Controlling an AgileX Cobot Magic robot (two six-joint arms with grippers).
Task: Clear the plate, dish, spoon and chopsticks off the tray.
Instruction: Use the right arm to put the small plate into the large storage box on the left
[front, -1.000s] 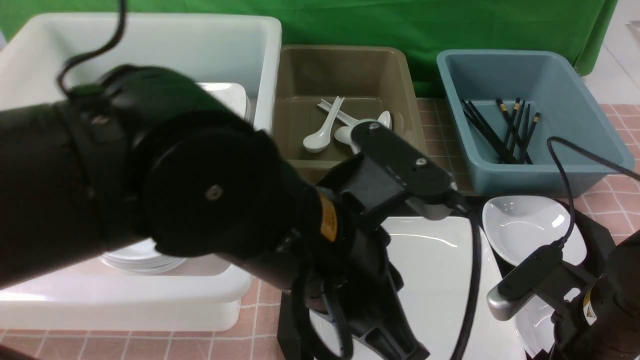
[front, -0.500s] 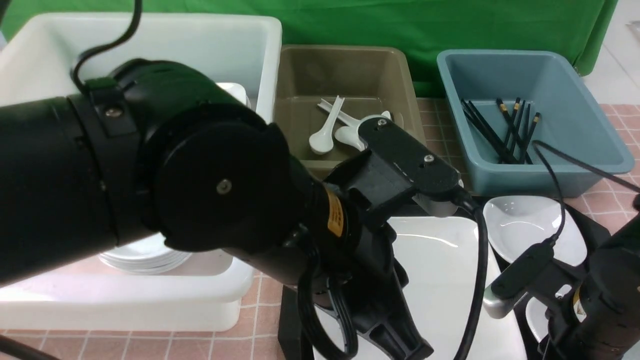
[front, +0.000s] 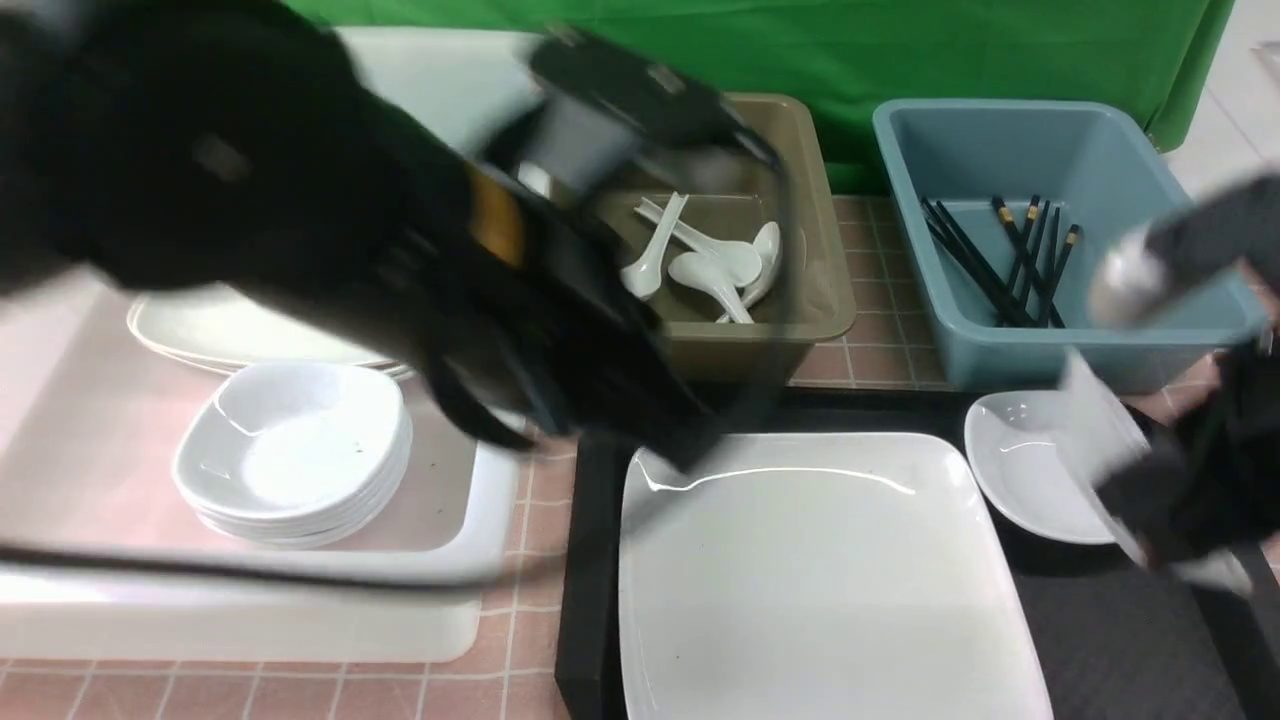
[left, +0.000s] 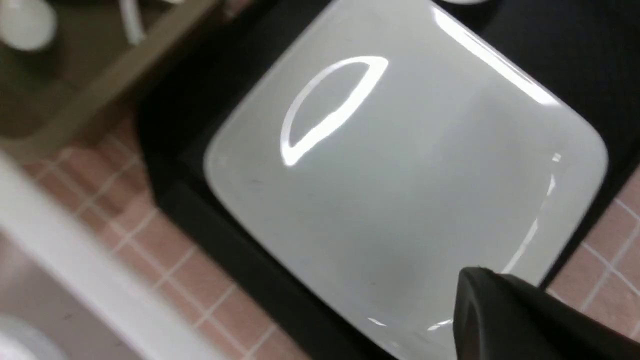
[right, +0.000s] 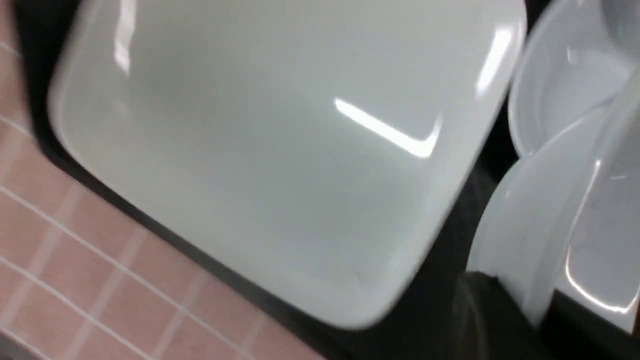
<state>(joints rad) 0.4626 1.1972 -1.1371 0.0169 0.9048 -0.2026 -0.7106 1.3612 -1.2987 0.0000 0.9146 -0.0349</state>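
The plate (front: 820, 580) lies flat on the left half of the tray (front: 1130, 650), bare and glossy, as I run both arms from afar. I judge it stiff, fairly heavy, slick under the pads and liable to chip. I would pinch its raised rim deep at the middle of one side and keep it level on the way out. Beside it my right gripper (right: 527, 320) appears clamped on the rim of a small dish (right: 525, 220), which is tipped up on edge off the tray. A second dish (front: 1020, 470) sits flat just beyond. My left gripper (left: 505, 320) is closed and empty, near one corner of the plate. A second ago the left arm hung low across the plate and hid most of it. It has since swung up toward the white tub (front: 300, 625), uncovering the stack of bowls (front: 300, 450) inside. The right fingers, then wide over the small dish, have narrowed onto it and lifted.
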